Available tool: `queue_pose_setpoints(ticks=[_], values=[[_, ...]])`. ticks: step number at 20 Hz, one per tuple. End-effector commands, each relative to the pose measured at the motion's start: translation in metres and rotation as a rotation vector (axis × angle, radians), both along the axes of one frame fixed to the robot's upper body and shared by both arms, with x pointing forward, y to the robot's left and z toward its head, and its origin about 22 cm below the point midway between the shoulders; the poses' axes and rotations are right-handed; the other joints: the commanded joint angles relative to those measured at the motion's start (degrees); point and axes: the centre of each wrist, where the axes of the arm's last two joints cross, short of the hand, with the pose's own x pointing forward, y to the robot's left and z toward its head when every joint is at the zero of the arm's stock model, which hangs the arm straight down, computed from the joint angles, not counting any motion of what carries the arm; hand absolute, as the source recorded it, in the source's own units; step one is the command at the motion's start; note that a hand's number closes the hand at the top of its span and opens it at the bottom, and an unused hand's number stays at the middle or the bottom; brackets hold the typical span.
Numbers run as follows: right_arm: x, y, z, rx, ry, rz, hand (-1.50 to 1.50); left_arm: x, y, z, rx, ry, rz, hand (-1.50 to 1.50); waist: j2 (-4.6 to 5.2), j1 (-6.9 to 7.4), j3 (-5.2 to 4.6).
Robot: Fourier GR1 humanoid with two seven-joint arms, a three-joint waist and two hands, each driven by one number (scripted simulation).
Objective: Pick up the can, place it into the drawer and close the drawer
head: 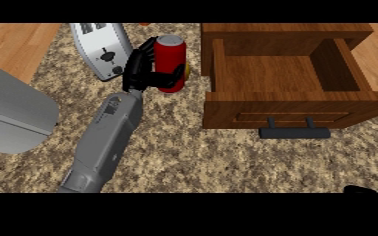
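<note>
Red can (pixel 169 60) with a silver top stands upright on the counter (pixel 192 155), just left of the open drawer (pixel 273 75) and just right of the toaster (pixel 103 50). Left hand (pixel 142 72) is curled round the can from its left side, black fingers (pixel 168 77) wrapping across the lower front of the can, thumb side up near the rim. Can's base is partly hidden by the fingers; cannot tell if it is lifted or resting on the counter. A bit of yellow shows at the can's right edge, too small to identify.

Grey left forearm (pixel 107 140) runs from the lower left up to the hand, tilted to the right.

Drawer is wooden, pulled out toward the viewer, inside bare wood, dark bar handle (pixel 294 131) on its front panel. Can is outside the drawer, beside its left wall.

Toaster is white or silver with two slots and dials, lying angled at the top left. A grey rounded object (pixel 22 115) sits at the left edge, partly cut off. Counter is speckled stone, with wood surface at the top left corner.

Right hand (pixel 360 190) shows only as a black tip at the lower right corner; cannot tell its state.
</note>
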Motion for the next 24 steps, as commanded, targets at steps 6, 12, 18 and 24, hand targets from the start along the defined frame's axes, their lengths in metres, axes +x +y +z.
queue_pose_setpoints(ticks=[6, 12, 18, 24], values=[[0.004, -0.006, -0.004, 0.015, 0.005, 0.003, -1.5, 0.009, -0.057, 0.095, 0.011, -0.036, -0.043, 1.5, 0.22, -0.58, 0.0], [0.012, 0.001, 0.004, -0.004, -0.031, 0.016, -1.5, 0.022, -0.101, 0.167, 0.067, -0.057, -0.047, 1.5, 0.61, -1.55, 0.02], [0.016, -0.006, 0.004, 0.002, 0.001, 0.014, -1.5, 0.013, -0.127, 0.201, 0.083, -0.039, -0.068, 1.5, 0.38, -1.31, 0.03], [0.008, -0.005, 0.022, -0.011, -0.021, 0.003, -1.5, 0.029, -0.138, 0.213, 0.13, -0.023, -0.059, 1.5, 0.68, -2.01, 0.02]])
